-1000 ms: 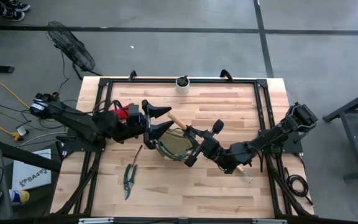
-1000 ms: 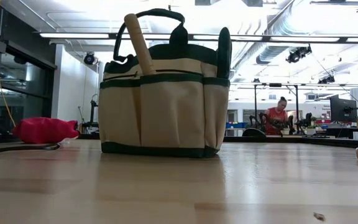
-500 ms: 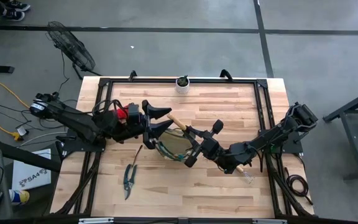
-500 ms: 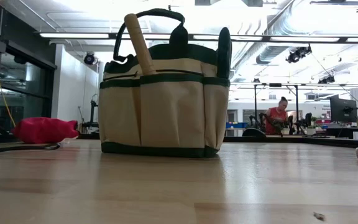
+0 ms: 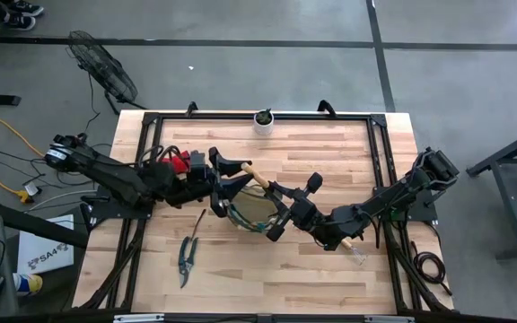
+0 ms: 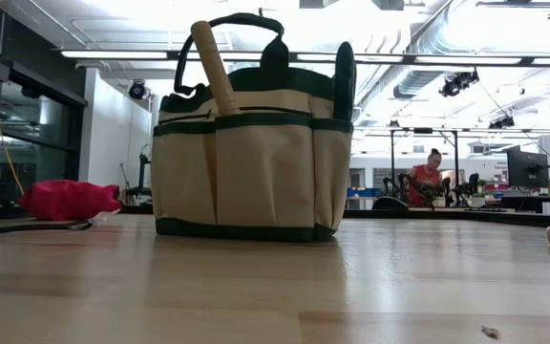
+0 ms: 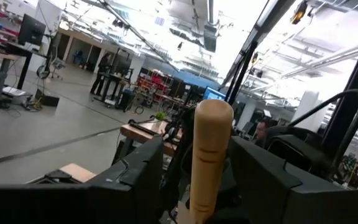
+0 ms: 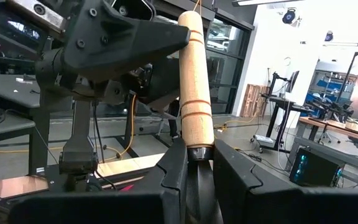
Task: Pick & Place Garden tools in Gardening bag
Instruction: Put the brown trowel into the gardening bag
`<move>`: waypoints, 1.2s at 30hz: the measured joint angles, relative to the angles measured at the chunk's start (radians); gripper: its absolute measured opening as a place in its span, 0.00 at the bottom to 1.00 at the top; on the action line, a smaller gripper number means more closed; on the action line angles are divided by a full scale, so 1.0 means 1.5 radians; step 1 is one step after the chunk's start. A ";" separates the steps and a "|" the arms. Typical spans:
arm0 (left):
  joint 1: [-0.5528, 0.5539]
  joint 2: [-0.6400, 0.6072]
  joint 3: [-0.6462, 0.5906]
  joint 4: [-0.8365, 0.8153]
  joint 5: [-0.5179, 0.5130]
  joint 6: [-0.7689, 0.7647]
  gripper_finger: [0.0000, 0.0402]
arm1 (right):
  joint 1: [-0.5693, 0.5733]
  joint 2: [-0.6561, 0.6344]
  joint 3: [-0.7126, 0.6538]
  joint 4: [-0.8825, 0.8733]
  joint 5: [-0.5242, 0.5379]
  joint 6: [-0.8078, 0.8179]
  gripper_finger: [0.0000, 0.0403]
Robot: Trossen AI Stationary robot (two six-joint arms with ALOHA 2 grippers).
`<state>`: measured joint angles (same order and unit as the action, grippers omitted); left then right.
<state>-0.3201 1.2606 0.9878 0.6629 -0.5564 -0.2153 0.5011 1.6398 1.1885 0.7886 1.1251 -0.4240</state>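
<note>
the tan fabric bag (image 5: 251, 208) with dark green trim stands near the middle of the slatted wooden worktop (image 5: 330, 152). a smooth, round wooden tool handle (image 6: 215, 69) sticks up tilted from it. the right gripper (image 8: 197, 163) pinches another tool's dark metal neck just below its wooden handle. the left gripper (image 7: 194, 177) has its fingers spread on either side of the handle. dark shears (image 5: 187, 253) lie flat towards the front-left corner; a soft red item (image 6: 65, 200) lies by the left edge.

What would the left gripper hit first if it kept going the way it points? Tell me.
Likely the wooden handle, which stands upright between the left gripper's open fingers. Beyond it are the bag and the right gripper, shut on that tool's neck.
</note>
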 joint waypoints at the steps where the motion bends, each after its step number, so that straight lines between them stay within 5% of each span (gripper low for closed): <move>1: 0.000 0.000 0.000 0.005 0.001 0.000 0.43 | 0.000 0.000 0.000 -0.001 0.000 0.000 0.11; 8: 0.000 0.010 0.000 0.018 0.010 -0.001 0.35 | 0.000 0.000 0.000 -0.021 -0.001 0.012 0.11; 22: 0.000 0.016 0.000 0.030 0.008 -0.002 0.33 | 0.000 0.000 0.000 -0.021 0.001 0.013 0.11; 30: 0.000 0.015 0.000 0.031 0.011 -0.002 0.16 | 0.000 0.000 0.000 -0.021 0.000 0.013 0.11; 36: 0.000 0.015 0.000 0.031 0.010 -0.001 0.15 | 0.000 0.000 0.000 -0.021 0.000 0.013 0.11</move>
<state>-0.3202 1.2835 0.9882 0.7090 -0.5409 -0.2171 0.5011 1.6398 1.1885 0.7574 1.1251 -0.4051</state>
